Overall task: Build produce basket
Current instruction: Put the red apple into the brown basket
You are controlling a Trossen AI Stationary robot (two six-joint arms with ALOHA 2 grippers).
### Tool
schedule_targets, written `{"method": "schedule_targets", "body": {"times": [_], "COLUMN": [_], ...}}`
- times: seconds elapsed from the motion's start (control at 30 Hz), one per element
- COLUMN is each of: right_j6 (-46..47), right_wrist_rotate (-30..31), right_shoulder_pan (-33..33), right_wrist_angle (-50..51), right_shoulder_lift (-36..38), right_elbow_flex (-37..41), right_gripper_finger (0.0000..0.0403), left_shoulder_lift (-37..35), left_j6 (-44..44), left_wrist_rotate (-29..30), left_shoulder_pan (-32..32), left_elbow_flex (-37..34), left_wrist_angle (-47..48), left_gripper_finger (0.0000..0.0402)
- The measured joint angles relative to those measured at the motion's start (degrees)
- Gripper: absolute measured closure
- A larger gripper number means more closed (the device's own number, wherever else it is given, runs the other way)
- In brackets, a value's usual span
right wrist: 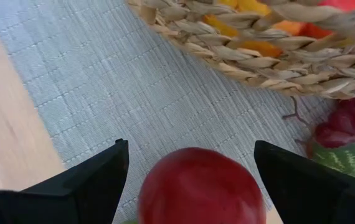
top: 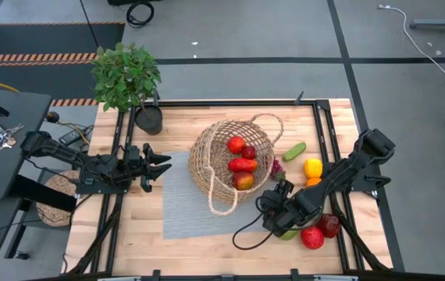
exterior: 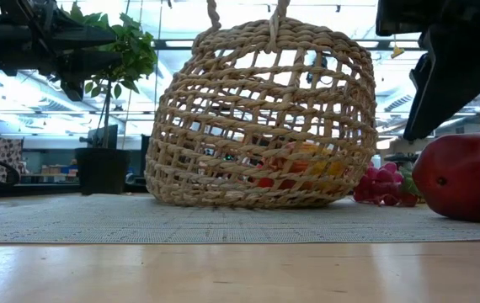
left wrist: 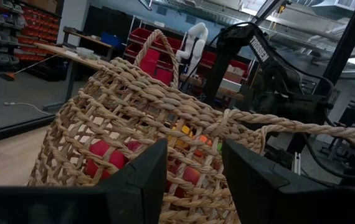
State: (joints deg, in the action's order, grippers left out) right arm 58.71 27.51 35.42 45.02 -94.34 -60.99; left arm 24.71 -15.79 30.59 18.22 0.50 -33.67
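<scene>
While the round tan woven wicker basket (top: 232, 162) stands upright on the grey woven mat (top: 179, 207) with red and orange produce inside, the right gripper (right wrist: 190, 163) hovers low with fingers spread wide either side of a round red apple (right wrist: 199, 186), not yet clamped on it. Step in hand looks like picking loose fruit; next move calls for closing on the apple, then carrying it to the basket mouth. Left gripper (top: 158, 167) waits beside the basket, fingers about half open, empty. More produce sits near the surface's right edge.
</scene>
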Motion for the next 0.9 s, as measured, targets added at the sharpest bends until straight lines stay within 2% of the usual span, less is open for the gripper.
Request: {"method": "schedule_targets", "body": {"times": [0.43,0.67,0.9], "right_j6": [-4.7,-4.8,-4.9], "right_wrist_rotate": [-3.3,-7.3,-9.2], "right_shoulder_pan": [0.0,-2.4,-3.4], "right_wrist_angle": [0.0,0.5,1.6], "right_shoulder_lift": [-0.3,-0.3,-0.3], "right_elbow_flex": [0.0,0.0,0.0], "right_gripper_finger": [0.0048,0.0008,0.0007], "left_shoulder_lift": [0.0,0.0,0.0], "left_j6": [0.0,0.0,0.0], "left_wrist_rotate": [0.0,0.0,0.0], "left_shoulder_pan": [0.0,0.0,0.0], "left_elbow_flex": [0.0,0.0,0.0], "left_wrist_angle": [0.0,0.0,0.0], "left_gripper_finger": [0.0241,0.0241,0.0241]}}
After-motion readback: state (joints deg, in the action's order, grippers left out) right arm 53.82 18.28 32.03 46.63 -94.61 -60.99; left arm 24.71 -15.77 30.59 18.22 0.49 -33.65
